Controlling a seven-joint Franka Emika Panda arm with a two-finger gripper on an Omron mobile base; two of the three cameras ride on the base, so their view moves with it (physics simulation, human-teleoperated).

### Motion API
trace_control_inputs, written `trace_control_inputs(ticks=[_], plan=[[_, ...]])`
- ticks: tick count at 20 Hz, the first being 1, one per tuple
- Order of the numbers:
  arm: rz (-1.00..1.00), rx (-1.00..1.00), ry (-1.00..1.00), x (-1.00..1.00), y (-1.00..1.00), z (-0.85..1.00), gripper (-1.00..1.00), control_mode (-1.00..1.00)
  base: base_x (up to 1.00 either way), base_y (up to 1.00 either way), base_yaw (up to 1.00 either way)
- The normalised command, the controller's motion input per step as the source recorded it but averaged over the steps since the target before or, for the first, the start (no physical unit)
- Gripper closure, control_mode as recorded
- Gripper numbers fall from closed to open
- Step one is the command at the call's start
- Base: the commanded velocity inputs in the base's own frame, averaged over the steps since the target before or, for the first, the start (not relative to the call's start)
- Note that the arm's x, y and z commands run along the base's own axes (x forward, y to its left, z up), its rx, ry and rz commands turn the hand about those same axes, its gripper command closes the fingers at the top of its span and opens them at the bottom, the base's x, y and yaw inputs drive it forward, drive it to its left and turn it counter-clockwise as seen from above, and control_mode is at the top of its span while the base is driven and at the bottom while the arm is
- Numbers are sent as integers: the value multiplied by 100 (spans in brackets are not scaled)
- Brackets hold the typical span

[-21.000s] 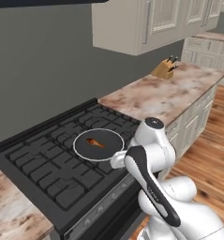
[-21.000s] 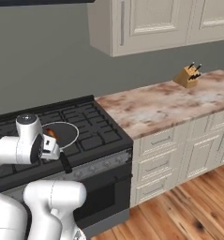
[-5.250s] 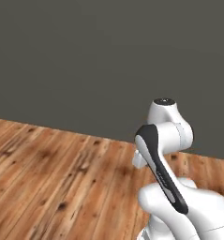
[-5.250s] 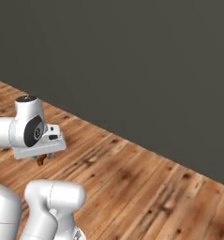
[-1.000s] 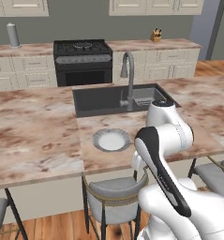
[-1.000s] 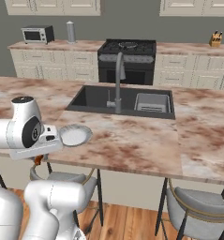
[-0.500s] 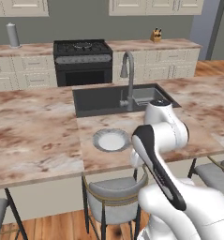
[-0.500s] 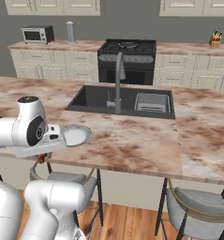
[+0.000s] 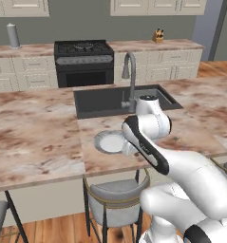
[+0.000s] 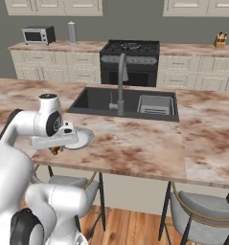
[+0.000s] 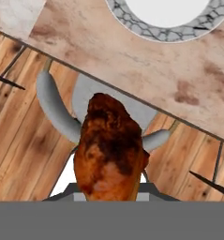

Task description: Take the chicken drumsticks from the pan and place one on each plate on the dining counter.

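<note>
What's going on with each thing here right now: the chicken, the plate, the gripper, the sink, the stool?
chicken drumstick: held in the gripper, off the counter, over the stool and floor.
gripper: shut on the drumstick, beside the counter edge.
plate: empty, flat on the dining counter.
sink: looks empty, no water running.
stool: unoccupied, tucked under the counter edge.

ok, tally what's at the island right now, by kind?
Drumstick: 1, in the shut gripper
Plate: 1
Sink: 1
Tap: 1
Stools: 3
Total: 7
</note>
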Motion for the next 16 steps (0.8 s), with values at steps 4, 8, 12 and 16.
trace_control_inputs(ticks=[4,8,12,16], plan=[[-4,-1,-1,92,17,-21,100,-100,0,0,0],[-2,0,-8,75,20,-24,100,-100,0,0,0],[-6,-2,-4,66,22,-32,100,-100,0,0,0],[-15,0,-2,51,27,-38,100,-100,0,0,0]])
